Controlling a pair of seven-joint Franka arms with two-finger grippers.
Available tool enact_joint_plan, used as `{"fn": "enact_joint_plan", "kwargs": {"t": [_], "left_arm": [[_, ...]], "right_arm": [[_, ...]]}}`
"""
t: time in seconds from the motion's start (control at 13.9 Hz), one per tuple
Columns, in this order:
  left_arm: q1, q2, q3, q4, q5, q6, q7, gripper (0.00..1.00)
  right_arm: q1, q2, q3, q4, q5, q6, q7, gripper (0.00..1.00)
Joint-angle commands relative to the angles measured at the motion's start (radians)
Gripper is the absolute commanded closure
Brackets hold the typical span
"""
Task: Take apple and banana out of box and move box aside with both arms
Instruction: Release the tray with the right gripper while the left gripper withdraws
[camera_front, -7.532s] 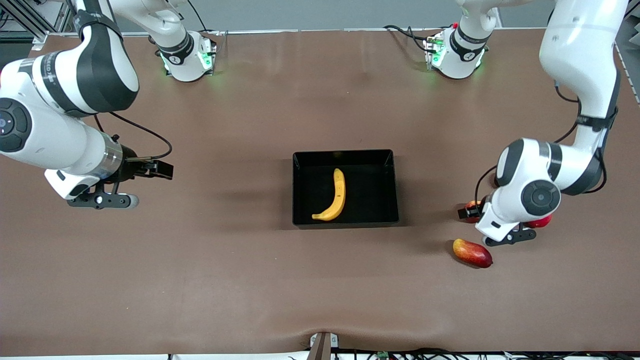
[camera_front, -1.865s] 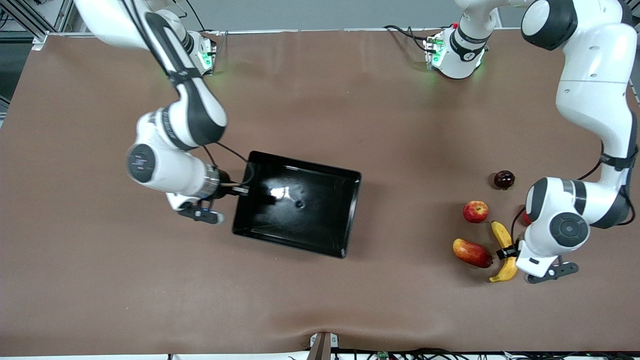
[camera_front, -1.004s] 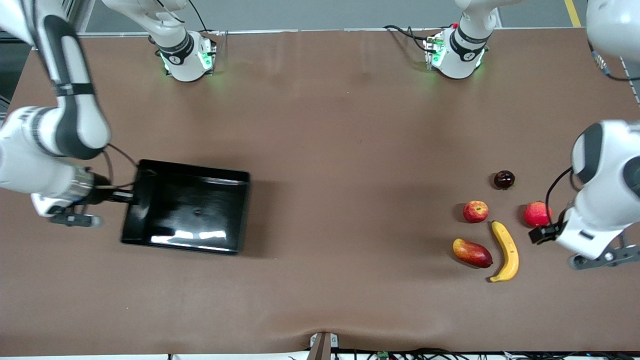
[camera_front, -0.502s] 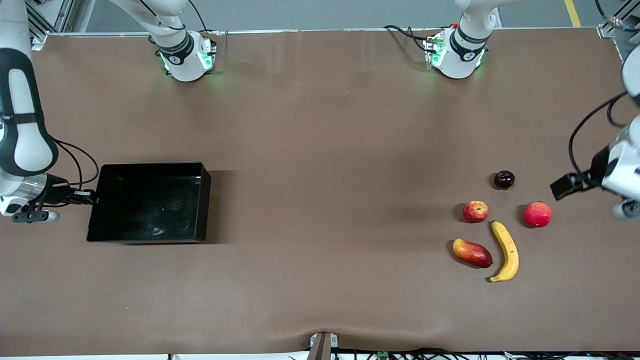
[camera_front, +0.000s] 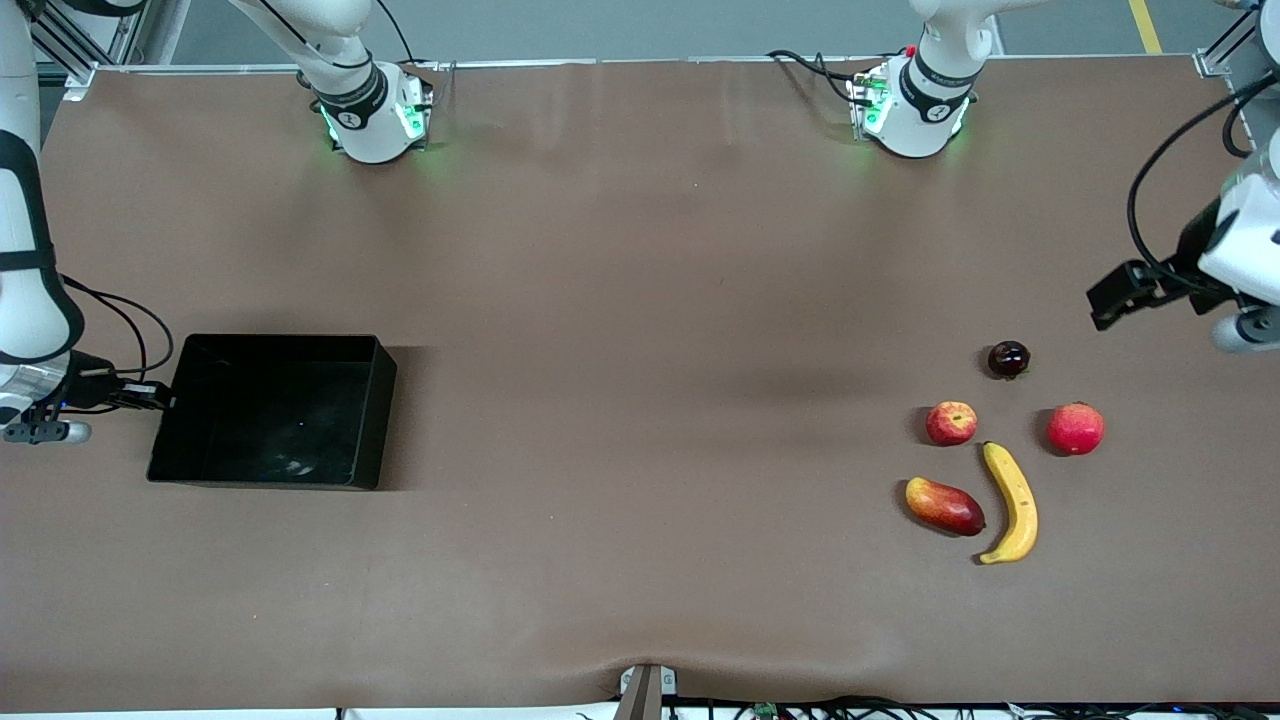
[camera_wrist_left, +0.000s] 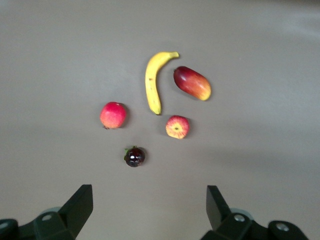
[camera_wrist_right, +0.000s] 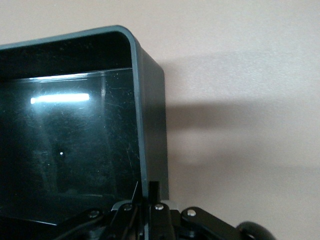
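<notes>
The black box (camera_front: 270, 412) lies empty on the table at the right arm's end. My right gripper (camera_front: 158, 398) is shut on the box's end wall (camera_wrist_right: 150, 125), one finger inside and one outside. The banana (camera_front: 1012, 500) and the small apple (camera_front: 951, 422) lie on the table at the left arm's end, close together. My left gripper (camera_front: 1108, 298) is open and empty, up in the air over the bare table beside the fruits. Its wrist view shows the banana (camera_wrist_left: 152, 82) and the apple (camera_wrist_left: 177, 126) well ahead of its fingers (camera_wrist_left: 80, 207).
A mango (camera_front: 944, 505) lies beside the banana, toward the right arm's end. A larger pinkish-red round fruit (camera_front: 1075, 428) and a small dark fruit (camera_front: 1008, 358) lie close by. The arm bases (camera_front: 370, 110) stand along the table's edge farthest from the front camera.
The banana left the box and now lies among the fruits. The right gripper dragged the box from the table's middle to its own end. The left gripper let go and rose away.
</notes>
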Motion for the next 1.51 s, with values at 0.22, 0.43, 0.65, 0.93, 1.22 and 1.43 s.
{"fn": "enact_joint_plan", "kwargs": {"t": [0.22, 0.43, 0.65, 0.93, 1.22, 1.43], "left_arm": [[-0.231, -0.169, 0.254, -0.186, -0.104, 0.010, 0.095, 0.00], [-0.258, -0.195, 0.276, -0.205, -0.113, 0.007, 0.098, 0.00], [-0.244, -0.192, 0.279, -0.203, -0.130, 0.007, 0.133, 0.00], [-0.233, -0.178, 0.279, -0.220, -0.130, 0.001, 0.156, 0.00], [-0.239, -0.166, 0.273, -0.214, -0.128, 0.010, 0.155, 0.00], [-0.239, -0.166, 0.273, -0.217, -0.128, 0.011, 0.144, 0.00]], "right_arm": [[-0.039, 0.026, 0.020, 0.025, 0.036, -0.025, -0.015, 0.00], [-0.037, 0.021, 0.020, 0.035, 0.033, -0.029, -0.018, 0.00], [-0.017, 0.017, 0.020, 0.174, -0.040, -0.103, -0.015, 0.00], [0.055, 0.014, 0.023, 0.383, -0.264, -0.175, -0.006, 0.00], [0.107, -0.050, 0.031, 0.413, -0.277, -0.285, -0.001, 0.00], [0.191, -0.109, 0.031, 0.411, -0.280, -0.356, 0.153, 0.00]]}}
